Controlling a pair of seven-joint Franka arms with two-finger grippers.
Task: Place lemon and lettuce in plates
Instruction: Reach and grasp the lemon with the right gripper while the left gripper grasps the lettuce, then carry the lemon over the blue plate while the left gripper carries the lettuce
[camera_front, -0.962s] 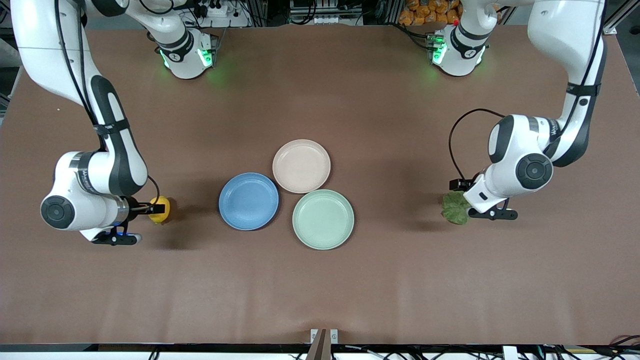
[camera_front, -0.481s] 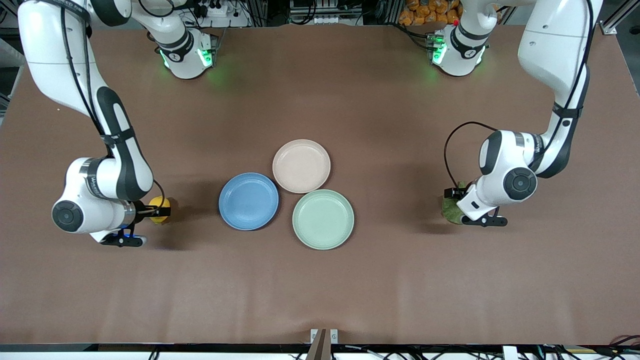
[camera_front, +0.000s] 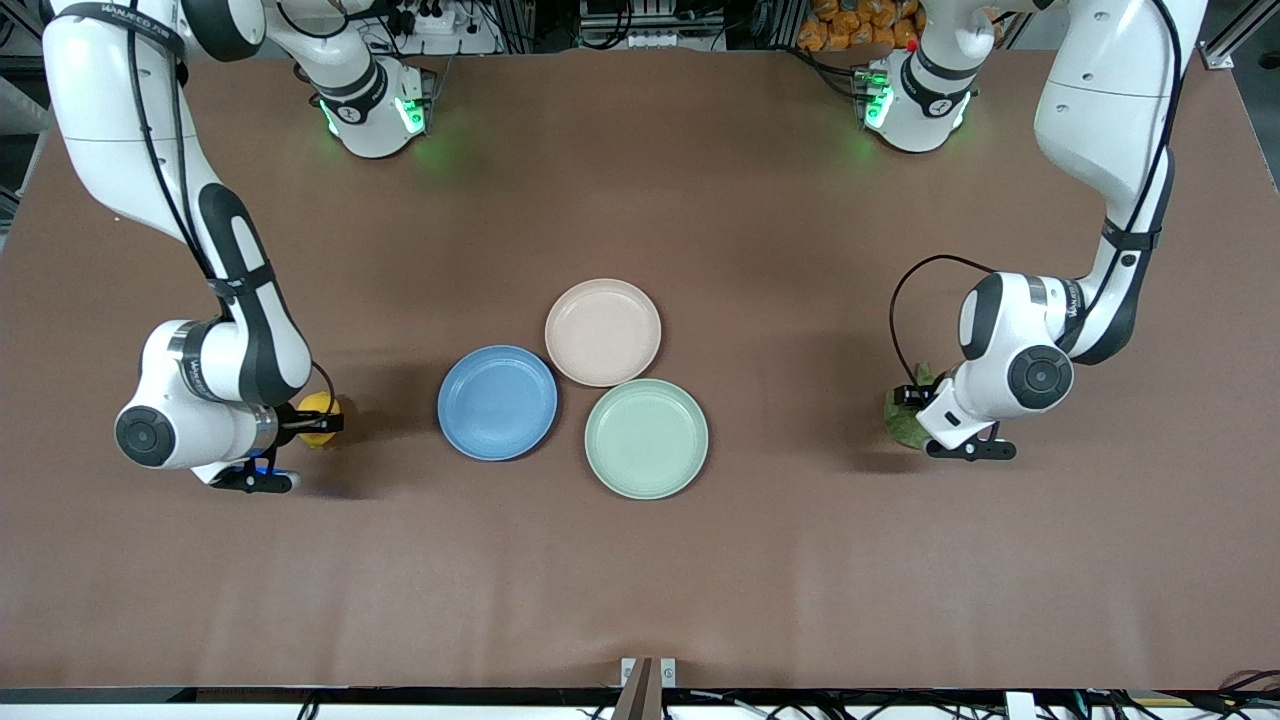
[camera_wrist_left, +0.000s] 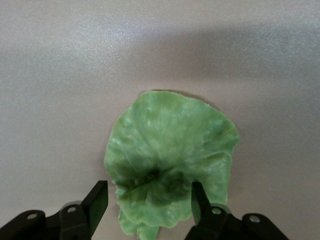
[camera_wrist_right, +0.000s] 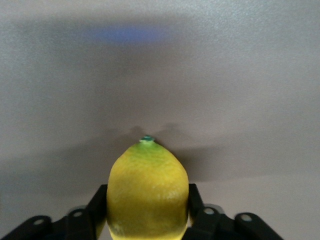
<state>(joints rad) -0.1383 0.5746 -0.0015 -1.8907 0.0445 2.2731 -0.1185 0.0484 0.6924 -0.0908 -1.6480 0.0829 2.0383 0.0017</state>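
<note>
The yellow lemon (camera_front: 318, 416) lies on the brown table toward the right arm's end. My right gripper (camera_front: 326, 421) is low at it, and its fingers press both sides of the lemon (camera_wrist_right: 147, 192). The green ruffled lettuce (camera_front: 898, 420) lies on the table toward the left arm's end. My left gripper (camera_front: 912, 404) is low over it and open, one finger on each side of the leaf's stem end (camera_wrist_left: 170, 155), with a gap at one finger. The blue plate (camera_front: 497, 402) and the beige-pink plate (camera_front: 603, 332) lie empty mid-table.
A pale mint-green plate (camera_front: 646, 438) lies touching the beige-pink one, nearest the front camera, and is empty. Bare brown table lies between each gripper and the plates.
Both arms have come down and drawn in over their objects. The left gripper now covers more of the lettuce. The right gripper's fingers sit tighter around the lemon, which has stayed in place.
</note>
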